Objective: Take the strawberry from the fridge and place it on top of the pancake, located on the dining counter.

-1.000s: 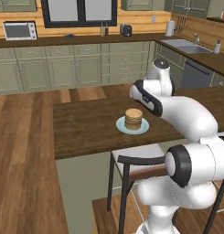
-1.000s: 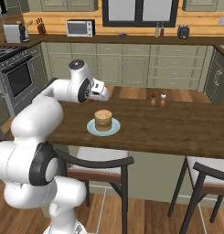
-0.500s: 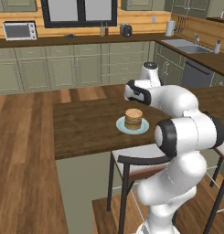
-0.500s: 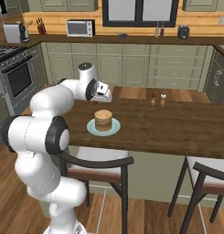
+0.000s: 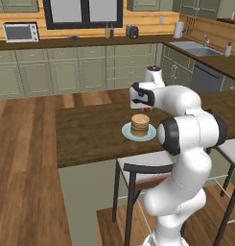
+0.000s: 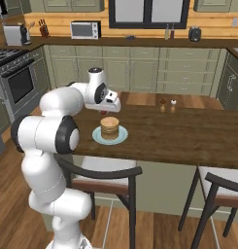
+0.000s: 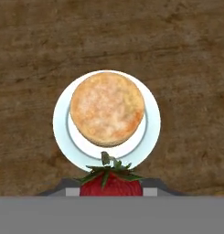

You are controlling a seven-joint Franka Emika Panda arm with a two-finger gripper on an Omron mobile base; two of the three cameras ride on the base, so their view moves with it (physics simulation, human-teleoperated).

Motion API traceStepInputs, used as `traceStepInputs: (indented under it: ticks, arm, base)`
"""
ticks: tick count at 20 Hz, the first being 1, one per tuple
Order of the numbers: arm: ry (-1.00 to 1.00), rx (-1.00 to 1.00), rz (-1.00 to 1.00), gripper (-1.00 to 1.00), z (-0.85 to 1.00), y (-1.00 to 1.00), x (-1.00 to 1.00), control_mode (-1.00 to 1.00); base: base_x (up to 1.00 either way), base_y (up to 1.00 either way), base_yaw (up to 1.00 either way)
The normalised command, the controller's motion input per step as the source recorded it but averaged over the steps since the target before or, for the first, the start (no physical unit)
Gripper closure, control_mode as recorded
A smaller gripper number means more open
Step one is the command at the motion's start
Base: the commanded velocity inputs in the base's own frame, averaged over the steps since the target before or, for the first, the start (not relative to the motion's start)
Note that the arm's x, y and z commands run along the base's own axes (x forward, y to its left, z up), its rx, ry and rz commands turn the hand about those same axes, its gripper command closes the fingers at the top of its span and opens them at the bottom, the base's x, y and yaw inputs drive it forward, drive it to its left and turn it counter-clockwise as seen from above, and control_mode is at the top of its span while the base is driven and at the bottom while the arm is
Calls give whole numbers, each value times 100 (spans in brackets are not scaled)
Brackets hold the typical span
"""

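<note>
hand view: strawberry (image 7: 111,182) gripped in hand (image 7: 111,189), not yet over pancake (image 7: 107,108).

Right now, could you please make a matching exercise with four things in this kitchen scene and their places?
Things:
1. strawberry
2. pancake
3. microwave
4. salt and pepper shakers

Places:
A. on the far counter by the back wall
B. on the pale plate
C. held in the gripper
D. on the dining counter, beyond the plate

Pairs: 1-C, 2-B, 3-A, 4-D
</note>
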Motion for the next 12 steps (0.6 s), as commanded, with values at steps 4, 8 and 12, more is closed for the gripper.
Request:
traceStepInputs:
  ticks: [4, 8, 12]
  arm:
    - [2, 0, 0, 100, -17, 0, 54, -100]
    - [6, 0, 0, 100, -42, 0, 39, -100]
    - [2, 0, 0, 100, -48, 0, 17, -100]
  base:
    - [0, 0, 0]
    - [0, 0, 0]
    - [0, 0, 0]
